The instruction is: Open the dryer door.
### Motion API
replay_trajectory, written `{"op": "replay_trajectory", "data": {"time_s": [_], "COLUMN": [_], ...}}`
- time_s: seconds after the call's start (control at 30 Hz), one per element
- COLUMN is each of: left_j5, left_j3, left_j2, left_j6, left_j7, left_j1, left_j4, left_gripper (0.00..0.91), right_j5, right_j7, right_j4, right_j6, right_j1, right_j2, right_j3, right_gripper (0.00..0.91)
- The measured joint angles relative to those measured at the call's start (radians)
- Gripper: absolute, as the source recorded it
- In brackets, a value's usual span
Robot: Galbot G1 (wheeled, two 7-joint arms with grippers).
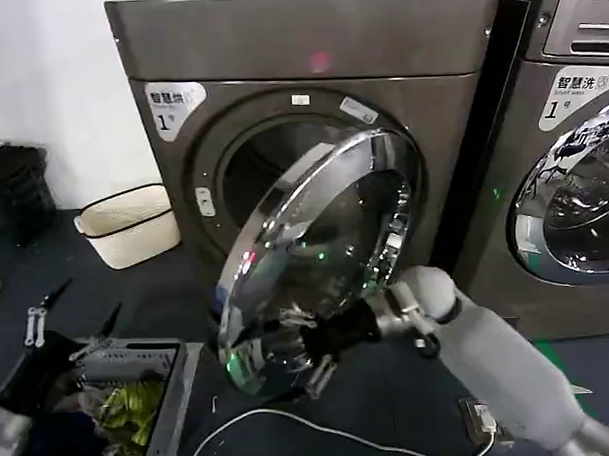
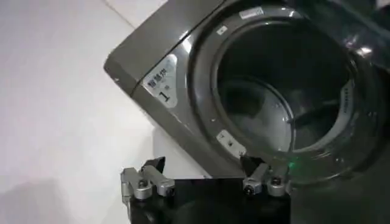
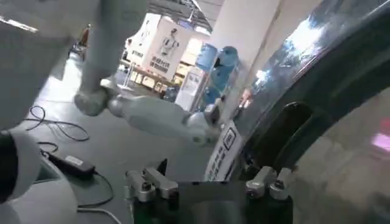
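Landmark for all positions: the dryer [image 1: 308,48], a dark grey front-loader with a "1" sticker at its upper corner

Nearest the robot, low in the head view: a grey bin [image 1: 165,393] of mixed odds and ends, with a white cable [image 1: 291,419] on the dark floor beside it, both in front of the dryer

Right arm [image 1: 509,366] reaches from the near right toward the dryer's front. Right gripper [image 1: 323,337] sits at the lower edge of the dryer door [image 1: 315,253]; black fingers meet the chrome rim there. Cannot tell whether the fingers are apart or clamped on the rim, as the mirror surface confuses the outline. In the right wrist view the two finger bases stand apart, with the door's curved chrome [image 3: 341,91] just ahead reflecting the room

Dryer door: swung partly away from the dryer, hinged at the side toward the neighbouring LG machine [image 1: 572,149], free edge toward the robot and tilted. The round drum opening [image 1: 272,159] shows behind it

Left gripper [image 2: 204,179]: fingers spread wide, holding nothing, facing the dryer's open drum [image 2: 274,91] from short of it

Farther back, on the floor beside the dryer against the white wall: a cream basket [image 1: 132,224]
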State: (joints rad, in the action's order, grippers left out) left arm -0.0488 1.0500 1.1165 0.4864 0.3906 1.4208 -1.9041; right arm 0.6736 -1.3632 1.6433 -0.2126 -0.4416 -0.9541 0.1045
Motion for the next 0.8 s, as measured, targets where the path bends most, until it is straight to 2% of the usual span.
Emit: {"op": "replay_trajectory", "data": {"time_s": [0.2, 0.4, 0.6, 0.73, 0.8], "left_j5": [-0.043, -0.053, -0.039, -0.041, -0.037], "left_j3": [-0.112, -0.24, -0.381, -0.48, -0.531], "left_j2": [-0.003, -0.013, -0.023, -0.018, -0.018], "left_j6": [-0.023, -0.023, -0.02, -0.006, 0.001], "left_j7": [0.002, 0.005, 0.022, 0.027, 0.027], "left_j1": [-0.105, -0.217, -0.295, -0.345, -0.372], "left_j4": [0.035, 0.081, 0.104, 0.124, 0.136], "left_gripper": [0.907, 0.907, 0.907, 0.907, 0.907], "right_j5": [0.031, 0.067, 0.088, 0.109, 0.093], "right_j7": [-0.005, 0.013, 0.02, 0.075, 0.131], "right_j4": [0.076, 0.169, 0.252, 0.307, 0.332], "right_j6": [0.003, -0.027, -0.053, -0.115, -0.149], "right_j1": [-0.116, -0.373, -0.711, -0.935, -1.043], "right_j2": [0.112, 0.214, 0.195, 0.128, 0.08], "right_j3": [-0.174, -0.446, -0.826, -1.086, -1.206], "right_gripper": [0.907, 0.907, 0.907, 0.907, 0.907]}}
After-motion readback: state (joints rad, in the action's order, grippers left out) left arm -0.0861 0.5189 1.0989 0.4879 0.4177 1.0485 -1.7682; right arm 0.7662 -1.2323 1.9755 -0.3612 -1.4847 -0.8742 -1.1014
